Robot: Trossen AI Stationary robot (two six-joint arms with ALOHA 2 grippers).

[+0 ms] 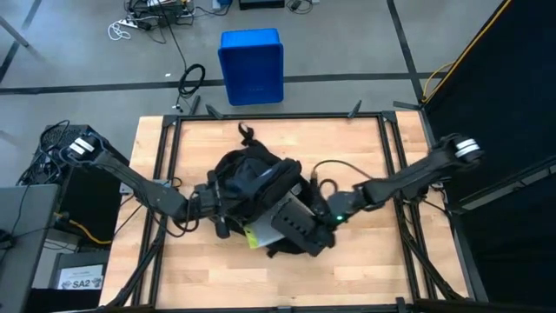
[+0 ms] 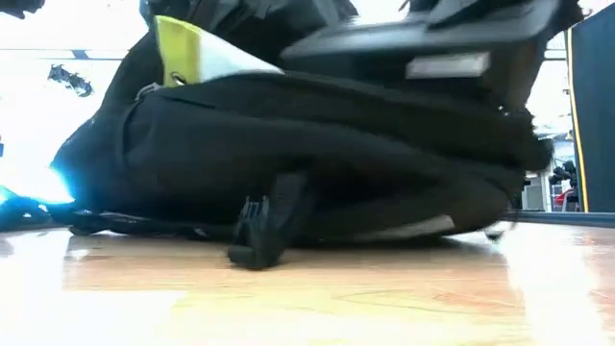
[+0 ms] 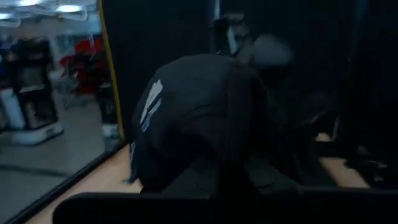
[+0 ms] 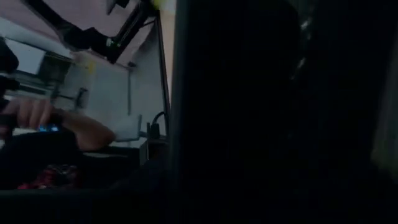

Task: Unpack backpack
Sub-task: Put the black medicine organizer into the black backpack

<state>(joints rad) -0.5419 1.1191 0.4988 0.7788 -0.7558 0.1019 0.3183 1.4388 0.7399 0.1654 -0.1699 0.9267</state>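
Note:
The black backpack lies on its side in the middle of the wooden table; its pale logo shows in the left wrist view. A yellow-and-white flat thing pokes out at its near side. A dark flat slab with a grey label hangs over the backpack's near right part, and my right gripper is partly open. My left gripper is at the backpack's left side, shut. My left gripper is close against the backpack's left side; whether it touches the fabric I cannot tell. The dark slab is part of my right gripper, coming from the table's right and slanting down. Something dark fills much of its wrist view and hides the fingers. The slab sits about level above the backpack.
A blue plastic bin stands on the floor beyond the table's far edge. Dark rails run along the table's left and right sides. A loose strap buckle lies on the wood at the backpack's near side. A person's hand shows beyond the table.

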